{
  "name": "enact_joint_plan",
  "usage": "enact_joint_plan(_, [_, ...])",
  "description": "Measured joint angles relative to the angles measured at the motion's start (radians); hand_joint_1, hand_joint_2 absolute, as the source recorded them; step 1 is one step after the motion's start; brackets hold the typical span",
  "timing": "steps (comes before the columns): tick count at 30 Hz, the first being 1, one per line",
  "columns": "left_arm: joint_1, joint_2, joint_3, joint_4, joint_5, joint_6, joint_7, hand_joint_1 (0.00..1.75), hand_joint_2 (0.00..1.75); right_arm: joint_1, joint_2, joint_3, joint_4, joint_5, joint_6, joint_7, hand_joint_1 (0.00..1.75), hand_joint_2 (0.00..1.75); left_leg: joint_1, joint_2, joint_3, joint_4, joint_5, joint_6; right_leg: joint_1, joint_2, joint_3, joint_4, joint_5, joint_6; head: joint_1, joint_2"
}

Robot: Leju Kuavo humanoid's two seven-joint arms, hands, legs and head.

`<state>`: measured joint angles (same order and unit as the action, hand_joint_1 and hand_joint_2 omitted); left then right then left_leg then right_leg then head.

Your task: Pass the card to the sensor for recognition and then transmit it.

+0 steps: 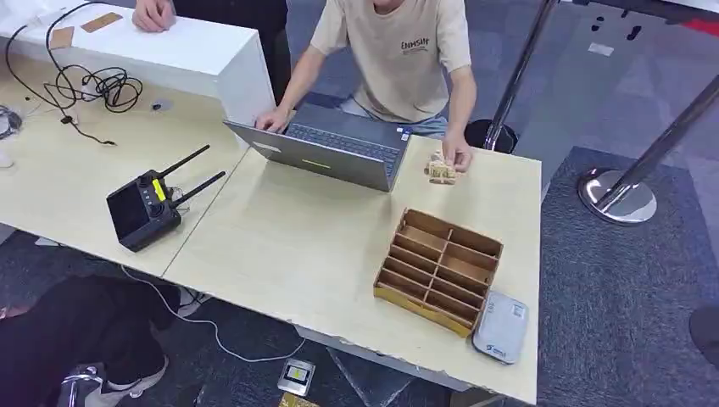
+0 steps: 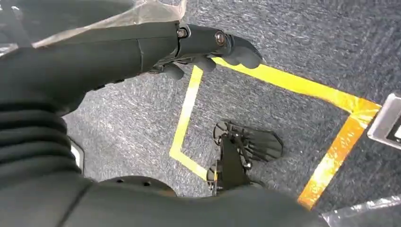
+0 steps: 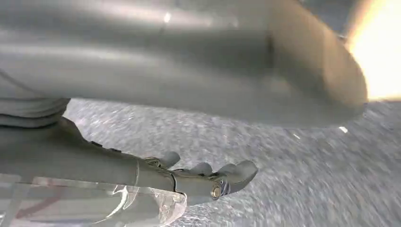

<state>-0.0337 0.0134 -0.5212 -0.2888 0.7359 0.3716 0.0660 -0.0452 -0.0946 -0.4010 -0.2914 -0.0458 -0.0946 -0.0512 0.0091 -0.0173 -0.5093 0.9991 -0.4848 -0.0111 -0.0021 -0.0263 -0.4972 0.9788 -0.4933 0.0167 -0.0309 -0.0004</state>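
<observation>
On the far left of the head view, a tangle of black cable (image 1: pixel 89 86) lies on the pale wooden counter (image 1: pixel 288 237), with two small brown cardboard cards (image 1: pixel 102 21) beyond it on a white raised block (image 1: pixel 195 59), where a person's hand (image 1: pixel 153 13) rests. Further right stands a black handheld controller with two antennas and a yellow stripe (image 1: pixel 146 206), near the counter's front edge. Next comes an open grey laptop (image 1: pixel 326 153); a seated person in a beige T-shirt (image 1: pixel 398 55) has one hand on its keyboard. That person's other hand (image 1: pixel 458 155) touches a small light wooden piece (image 1: pixel 441 171) on the counter just right of the laptop; I cannot tell whether this is the card. In front of it sits a brown cardboard organiser with two columns of slanted slots (image 1: pixel 439 268), its slots showing nothing inside. Touching its right front corner lies a flat grey rounded-corner sensor pad with a blue logo (image 1: pixel 500 327), close to the counter's front edge. Well to the right, a chrome stanchion post with a round base (image 1: pixel 619 193) stands on grey carpet.

In the left wrist view, the left hand (image 2: pixel 198 49) hangs over grey carpet marked with yellow tape lines (image 2: pixel 283 85); its dark fingers (image 2: pixel 236 47) are extended with nothing in them. In the right wrist view, the right hand (image 3: pixel 203 177) hangs above blurred grey floor, its fingers (image 3: pixel 239 172) extended side by side and holding nothing.
</observation>
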Motion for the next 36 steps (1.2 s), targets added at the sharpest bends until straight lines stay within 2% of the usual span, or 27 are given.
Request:
enact_joint_plan(7, [-0.021, 0.012, -0.085, 0.023, 0.080, 0.035, 0.002, 0.00, 0.00, -0.028, -0.073, -0.111, 0.006, -0.069, -0.006, -0.064, 0.00, 0.00, -0.001, 0.000, 0.000, 0.000, 0.000, 0.000, -0.001, 0.000, 0.000, 0.000, 0.000, 0.000, 0.000, 0.000])
enact_joint_plan(11, [-0.039, 0.022, -0.149, 0.039, 0.149, 0.064, 0.003, 0.00, 0.00, -0.062, -0.167, -0.213, -0.005, -0.134, -0.011, -0.147, 0.00, 0.00, -0.002, 0.000, 0.000, 0.000, 0.000, 0.000, -0.002, 0.000, 0.000, 0.000, 0.001, 0.001, -0.003, 0.000])
enact_joint_plan(17, [-0.053, 0.030, -0.209, 0.054, 0.208, 0.087, 0.014, 0.00, 0.00, -0.080, -0.254, -0.286, -0.098, -0.220, -0.034, -0.211, 0.00, 0.00, -0.004, 0.000, 0.000, 0.000, 0.000, 0.001, -0.004, -0.001, 0.000, 0.000, 0.001, 0.002, -0.002, 0.000])
enact_joint_plan(19, [-0.055, 0.033, -0.224, 0.058, 0.218, 0.090, 0.014, 0.00, 0.00, -0.084, -0.280, -0.307, -0.153, -0.242, -0.053, -0.212, 0.00, 0.00, -0.003, -0.001, 0.000, 0.000, 0.000, 0.001, -0.003, -0.001, 0.001, 0.000, 0.001, 0.002, -0.002, 0.000])
enact_joint_plan(25, [-0.062, 0.035, -0.262, 0.065, 0.231, 0.094, 0.012, 0.00, 0.00, -0.082, -0.313, -0.327, -0.327, -0.269, -0.106, -0.197, 0.00, 0.00, -0.003, -0.001, 0.000, 0.000, 0.000, 0.001, -0.003, -0.001, 0.001, 0.000, 0.001, 0.002, -0.003, 0.000])
enact_joint_plan(36, [-0.070, 0.036, -0.297, 0.073, 0.244, 0.094, -0.006, 0.00, 0.00, -0.083, -0.332, -0.311, -0.700, -0.235, -0.193, -0.144, 0.00, 0.00, -0.003, -0.001, 0.001, 0.000, 0.001, 0.001, -0.003, -0.001, 0.003, 0.000, 0.001, 0.002, -0.002, 0.000])
